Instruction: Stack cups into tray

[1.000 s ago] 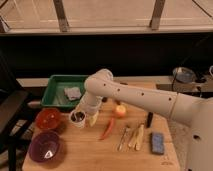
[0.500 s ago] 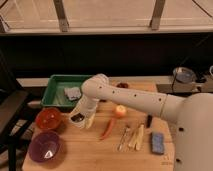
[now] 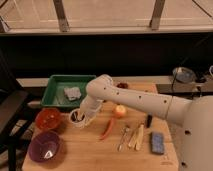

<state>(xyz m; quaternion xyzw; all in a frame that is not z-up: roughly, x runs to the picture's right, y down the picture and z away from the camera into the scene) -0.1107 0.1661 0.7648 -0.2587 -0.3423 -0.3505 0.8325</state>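
White cup (image 3: pixel 76 118) with a dark inside stands on the wooden table (image 3: pixel 90 156), left of centre, just below the green tray (image 3: pixel 52 84) and beside the orange bowl (image 3: pixel 48 119). The gripper (image 3: pixel 83 115) sits at its rim; whether it clasps the cup I cannot tell. A red chili (image 3: pixel 107 129) lies to the right.

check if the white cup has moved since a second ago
No. The white cup stands in the same spot, close beside the orange bowl and in front of the green tray, with the gripper at it.
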